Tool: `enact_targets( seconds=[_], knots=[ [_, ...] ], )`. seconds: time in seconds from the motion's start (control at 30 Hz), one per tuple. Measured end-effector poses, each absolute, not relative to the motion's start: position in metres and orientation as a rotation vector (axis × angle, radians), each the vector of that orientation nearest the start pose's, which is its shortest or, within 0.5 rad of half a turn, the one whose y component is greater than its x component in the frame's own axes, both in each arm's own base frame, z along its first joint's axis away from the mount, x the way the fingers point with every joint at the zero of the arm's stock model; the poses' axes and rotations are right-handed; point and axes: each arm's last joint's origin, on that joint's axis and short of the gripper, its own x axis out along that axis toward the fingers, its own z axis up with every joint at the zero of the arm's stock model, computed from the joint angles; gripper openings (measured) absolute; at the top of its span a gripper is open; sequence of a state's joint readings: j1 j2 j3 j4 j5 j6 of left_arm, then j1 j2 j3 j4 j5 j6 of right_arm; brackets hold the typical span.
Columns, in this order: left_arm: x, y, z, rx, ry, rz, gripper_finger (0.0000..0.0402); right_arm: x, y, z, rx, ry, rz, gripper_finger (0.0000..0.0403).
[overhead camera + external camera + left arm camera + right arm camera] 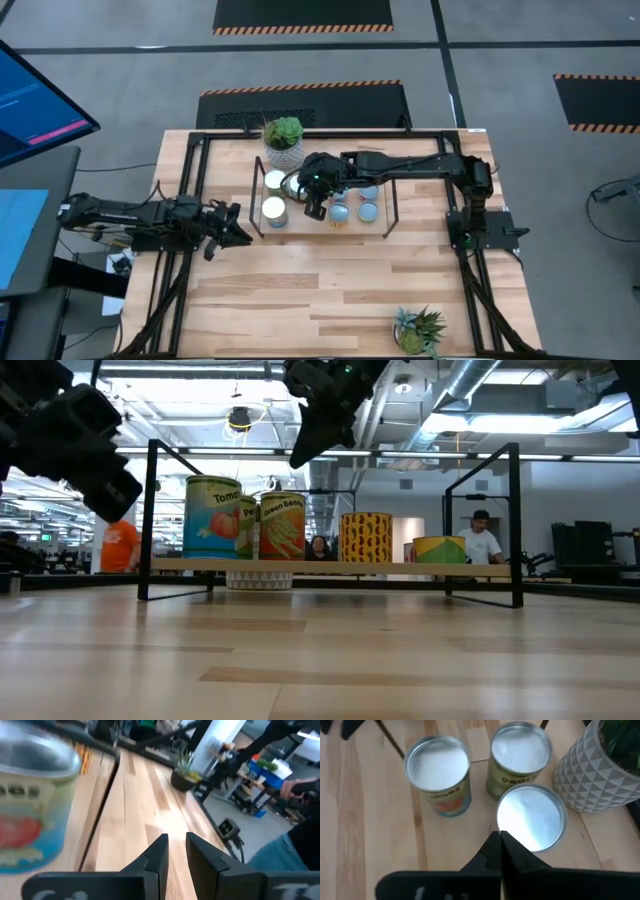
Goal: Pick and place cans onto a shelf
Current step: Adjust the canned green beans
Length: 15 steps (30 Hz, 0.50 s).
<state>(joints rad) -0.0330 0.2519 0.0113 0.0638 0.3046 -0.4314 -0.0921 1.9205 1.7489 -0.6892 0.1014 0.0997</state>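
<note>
My left end effector [236, 226] hangs left of the shelf [325, 222], fingers slightly parted, empty. The cans [274, 211] stand on the shelf. Above them, my right end effector [314, 208] is closed, holding nothing.

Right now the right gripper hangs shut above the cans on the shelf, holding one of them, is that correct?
Not quite: the right gripper is shut but holds nothing. The right wrist view shows its fingers pressed together above the cans on the shelf.

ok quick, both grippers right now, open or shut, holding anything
left gripper: open a little, empty, beside the shelf.
right gripper: shut, empty, above the cans on the shelf.
</note>
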Motion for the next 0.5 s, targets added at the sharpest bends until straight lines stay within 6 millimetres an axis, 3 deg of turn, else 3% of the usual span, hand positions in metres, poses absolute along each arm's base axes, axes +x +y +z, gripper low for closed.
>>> enact_targets(
  seconds=[0.2,0.5],
  knots=[
    [0.113,-0.013,0.146,-0.484,0.318,-0.28,0.0057,0.421,-0.04,0.288,0.084,0.889,-0.163,0.0005],
    [0.113,-0.013,0.146,-0.514,0.322,-0.285,0.0057,0.435,-0.038,0.255,0.064,0.964,-0.093,0.0005]
  ],
)
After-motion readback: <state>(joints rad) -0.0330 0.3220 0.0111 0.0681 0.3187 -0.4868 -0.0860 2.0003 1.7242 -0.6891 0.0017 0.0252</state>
